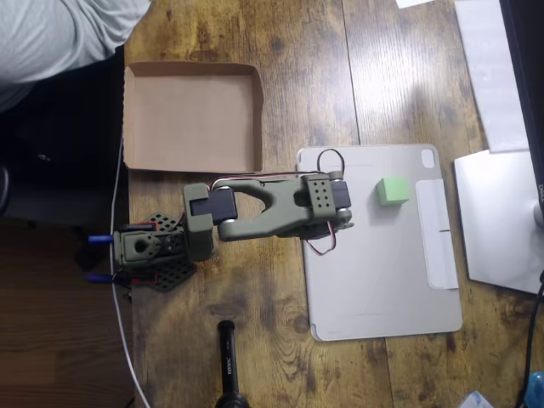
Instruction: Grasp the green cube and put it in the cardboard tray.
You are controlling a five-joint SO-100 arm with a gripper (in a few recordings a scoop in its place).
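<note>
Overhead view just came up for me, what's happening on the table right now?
An olive-green robot arm reaches over a light-grey tablet cover toward the green cube, which sits on the cover. The gripper end is just left of the cube in this view and not touching it; whether it is open is unclear from above. The cardboard tray lies up and to the left on the wooden table with nothing in it. So the cube has not been grasped yet.

Your green cube point(393, 190) sits on the light-grey tablet cover point(382, 280), just right of the olive arm point(272, 208); gripper hidden under the arm head, state unclear. Cardboard tray point(192, 166) lies upper left on the wooden table point(340, 76), well apart from cube
</note>
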